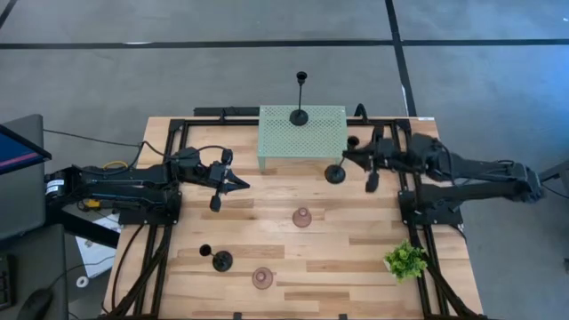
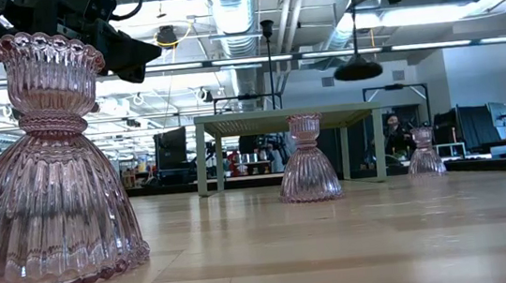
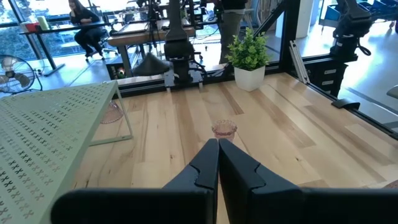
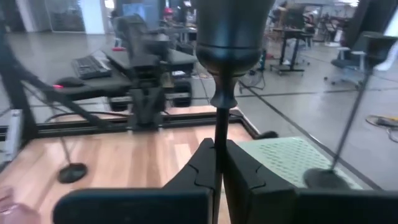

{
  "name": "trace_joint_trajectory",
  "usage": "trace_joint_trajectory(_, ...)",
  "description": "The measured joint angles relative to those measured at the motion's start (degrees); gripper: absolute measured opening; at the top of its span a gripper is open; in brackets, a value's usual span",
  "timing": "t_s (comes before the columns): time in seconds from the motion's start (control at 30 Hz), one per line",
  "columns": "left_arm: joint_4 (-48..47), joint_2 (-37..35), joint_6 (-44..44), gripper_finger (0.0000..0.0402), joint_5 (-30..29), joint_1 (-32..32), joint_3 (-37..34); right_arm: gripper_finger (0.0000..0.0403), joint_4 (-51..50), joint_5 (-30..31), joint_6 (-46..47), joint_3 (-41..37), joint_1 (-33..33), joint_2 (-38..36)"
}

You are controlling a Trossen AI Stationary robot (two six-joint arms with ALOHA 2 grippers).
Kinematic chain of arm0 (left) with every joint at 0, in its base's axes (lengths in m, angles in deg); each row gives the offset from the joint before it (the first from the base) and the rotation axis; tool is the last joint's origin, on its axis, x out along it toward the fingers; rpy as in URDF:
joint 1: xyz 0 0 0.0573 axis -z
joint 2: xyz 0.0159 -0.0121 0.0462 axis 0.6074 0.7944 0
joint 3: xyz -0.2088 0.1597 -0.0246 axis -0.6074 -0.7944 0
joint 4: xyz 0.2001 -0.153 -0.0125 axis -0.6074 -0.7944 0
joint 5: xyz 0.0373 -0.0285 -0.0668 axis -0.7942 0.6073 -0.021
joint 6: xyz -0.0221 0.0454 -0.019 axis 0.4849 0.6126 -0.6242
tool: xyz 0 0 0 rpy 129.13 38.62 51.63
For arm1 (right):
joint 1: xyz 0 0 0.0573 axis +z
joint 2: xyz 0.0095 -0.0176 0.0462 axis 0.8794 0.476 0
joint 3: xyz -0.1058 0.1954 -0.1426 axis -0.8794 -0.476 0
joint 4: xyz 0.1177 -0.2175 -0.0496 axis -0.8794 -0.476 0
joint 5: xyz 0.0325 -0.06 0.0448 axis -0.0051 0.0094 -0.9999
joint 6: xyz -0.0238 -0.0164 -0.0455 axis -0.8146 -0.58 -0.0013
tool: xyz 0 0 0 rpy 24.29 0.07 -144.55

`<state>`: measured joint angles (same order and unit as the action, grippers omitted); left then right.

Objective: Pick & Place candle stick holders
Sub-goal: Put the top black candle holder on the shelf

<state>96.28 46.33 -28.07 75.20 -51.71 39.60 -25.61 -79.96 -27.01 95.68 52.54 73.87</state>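
The right gripper (image 4: 219,163) is clamped on the slim stem of a black candle stick holder (image 1: 335,173), whose round base shows just off the front right corner of the mint-green mesh shelf (image 1: 302,133); in the low view that base hangs in the air, clear of the worktop (image 1: 356,258). Three black holders show in the high view: the held one, a second (image 1: 300,116) standing on the shelf, and a third (image 1: 220,260) near the front left of the worktop. Three pinkish glass holders show in the low view; from above I make out only two, one (image 1: 302,217) mid-worktop and one (image 1: 263,277) close to the front edge. The right arm reaches in level from the right side. The left gripper (image 1: 240,185), pressed together on nothing, waits left of centre. A small green plant (image 1: 406,260) sits near the front right edge; bare wood lies between the shelf and the middle glass holder.
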Motion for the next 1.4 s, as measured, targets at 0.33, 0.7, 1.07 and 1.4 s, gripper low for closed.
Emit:
trace_joint_trajectory(0.33,0.00,0.00,0.00,0.0011,0.02,0.00,0.00,0.0000,4.86,-20.89,-1.07,4.66,-22.92,9.34)
trace_joint_trajectory(0.7,0.00,0.00,0.00,0.0011,0.02,-0.01,0.00,0.0000,10.45,-27.54,-1.01,12.10,-36.24,26.13)
trace_joint_trajectory(1.07,0.00,0.00,0.00,0.0011,0.01,0.00,0.00,0.0000,15.03,-30.13,-0.86,18.49,-40.81,36.08)
trace_joint_trajectory(1.4,0.00,0.00,0.00,0.0011,0.01,-0.01,0.02,0.0000,15.02,-29.93,-0.87,20.04,-42.87,39.73)
